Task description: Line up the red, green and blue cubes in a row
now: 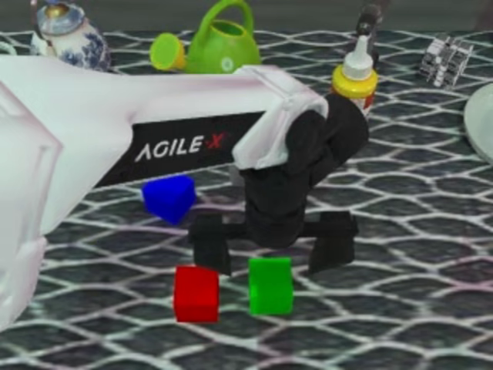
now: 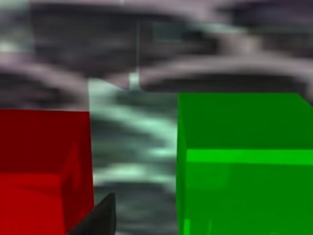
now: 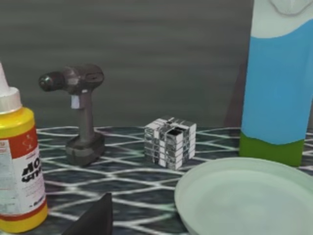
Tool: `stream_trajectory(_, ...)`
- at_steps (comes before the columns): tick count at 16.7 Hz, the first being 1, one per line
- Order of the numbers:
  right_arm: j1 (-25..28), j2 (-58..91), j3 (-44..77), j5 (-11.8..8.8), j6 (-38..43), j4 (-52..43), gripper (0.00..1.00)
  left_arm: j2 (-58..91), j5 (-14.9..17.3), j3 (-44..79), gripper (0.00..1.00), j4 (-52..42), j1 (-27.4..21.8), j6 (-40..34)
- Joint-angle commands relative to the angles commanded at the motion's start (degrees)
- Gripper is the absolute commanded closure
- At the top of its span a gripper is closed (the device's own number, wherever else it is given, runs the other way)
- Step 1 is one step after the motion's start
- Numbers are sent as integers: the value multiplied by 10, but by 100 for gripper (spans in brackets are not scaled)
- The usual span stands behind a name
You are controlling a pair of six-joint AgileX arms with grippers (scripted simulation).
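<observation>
Down near the front of the tabletop (image 1: 431,231), the left pincer (image 1: 273,250) hung just above the red cube (image 1: 196,294) and green cube (image 1: 270,285), fingers spread wide, one over the red cube's back edge and the other off past the green one. It wasn't pinching anything. Those two cubes sat side by side with a small gap, already looking like a row. The blue cube (image 1: 169,196) was the odd one out, sitting farther back and to the left, half under the arm and turned a bit.

My read: red and green were placed, so blue was the step left. The next move would need the pincer to lift clear, swing back over the blue cube, match its skewed angle, then set it in line beside the others without bumping them.

The right arm sat parked off to the right by a pale plate (image 3: 244,196); couldn't tell its finger state.

Surface was a dark cloth with a pale net pattern, cluttered at the back: a lime watering can (image 1: 219,42), a yellow bottle (image 1: 354,77), a drill (image 3: 80,117), a black-and-white puzzle cube (image 3: 169,142) and a blue-and-white teapot (image 1: 69,35).
</observation>
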Motion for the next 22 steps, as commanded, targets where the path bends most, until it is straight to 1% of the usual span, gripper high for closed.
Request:
stream_trajectory(2, 0, 0, 0, 0, 0, 0, 0, -13, 0, 30, 0, -47, 3, 0)
stream_trajectory(4, 0, 0, 0, 0, 0, 0, 0, -24, 0, 49, 0, -70, 6, 0)
stream_trajectory(9, 0, 0, 0, 0, 0, 0, 0, -23, 0, 50, 0, -72, 4, 2)
stream_trajectory(12, 0, 0, 0, 0, 0, 0, 0, -16, -1, 60, 0, -74, 21, 38)
stream_trajectory(14, 0, 0, 0, 0, 0, 0, 0, -7, -1, 71, 0, -76, 45, 90)
stream_trajectory(16, 0, 0, 0, 0, 0, 0, 0, 4, 0, 83, 0, -80, 75, 162)
stream_trajectory(22, 0, 0, 0, 0, 0, 0, 0, 41, 2, 121, 0, -93, 183, 430)
